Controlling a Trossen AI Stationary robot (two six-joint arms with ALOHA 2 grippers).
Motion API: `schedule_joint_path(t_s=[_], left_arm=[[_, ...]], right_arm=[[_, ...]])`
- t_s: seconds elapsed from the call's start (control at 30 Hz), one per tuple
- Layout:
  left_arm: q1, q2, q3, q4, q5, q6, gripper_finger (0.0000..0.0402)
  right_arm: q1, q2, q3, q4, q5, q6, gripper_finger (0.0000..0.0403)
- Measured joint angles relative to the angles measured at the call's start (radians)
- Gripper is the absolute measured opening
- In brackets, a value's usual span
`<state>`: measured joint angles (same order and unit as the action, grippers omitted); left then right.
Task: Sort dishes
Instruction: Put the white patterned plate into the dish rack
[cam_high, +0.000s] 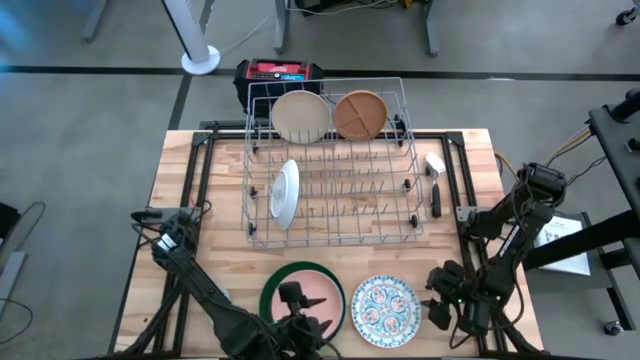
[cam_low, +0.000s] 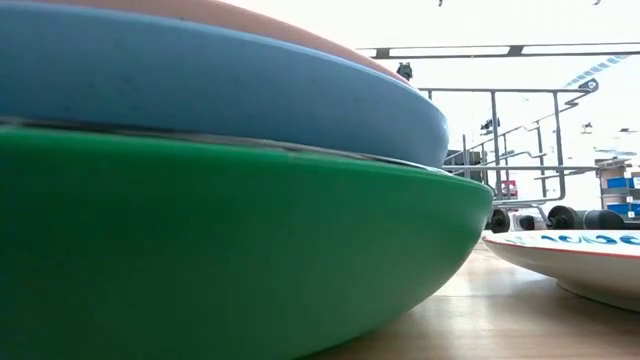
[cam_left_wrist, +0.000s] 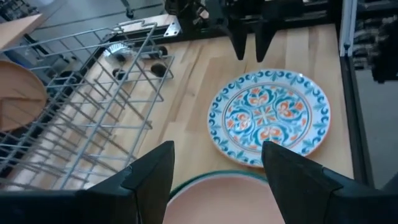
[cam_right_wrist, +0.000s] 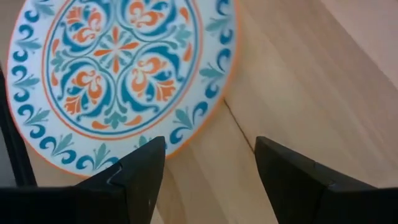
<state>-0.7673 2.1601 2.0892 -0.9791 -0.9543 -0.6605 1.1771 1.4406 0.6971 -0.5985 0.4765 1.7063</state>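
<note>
At the bottom centre of the high view, the left gripper (cam_high: 300, 322) hangs over the stack of plates (cam_high: 303, 292), its jaws spread and holding nothing. The stack counts three: a pink plate (cam_left_wrist: 217, 199) on a blue one (cam_low: 250, 95) on a green one (cam_low: 240, 240). Just right of it lies one patterned plate (cam_high: 385, 310), blue and orange on white. The right gripper (cam_high: 445, 308) hovers at that plate's right edge, jaws apart, gripping nothing. In the wire rack (cam_high: 335, 165) above stand three more: a cream plate (cam_high: 299, 115), a tan divided plate (cam_high: 360, 113) and a white plate (cam_high: 285, 193) on edge. No writing is readable.
</note>
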Motion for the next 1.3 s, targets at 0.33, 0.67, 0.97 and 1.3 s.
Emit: schedule_joint_path(t_s=[0.33,0.67,0.97,1.3], left_arm=[[0.040,0.099,0.037,0.168,0.021,0.180,0.0231],[0.067,0.307,0.257,0.217,0.009,0.349,0.0231],[0.081,0.311,0.200,0.285,-0.004,0.331,0.0214],[0.104,0.368,0.187,0.452,0.116,0.341,0.0075]], right_arm=[[0.058,0.000,-0.005,-0.002,0.031,0.198,0.0251],[0.069,0.001,-0.032,0.043,0.081,0.223,0.0253],[0.095,0.002,-0.090,0.170,0.147,0.236,0.0246],[0.095,0.002,-0.140,0.180,0.182,0.256,0.0253]])
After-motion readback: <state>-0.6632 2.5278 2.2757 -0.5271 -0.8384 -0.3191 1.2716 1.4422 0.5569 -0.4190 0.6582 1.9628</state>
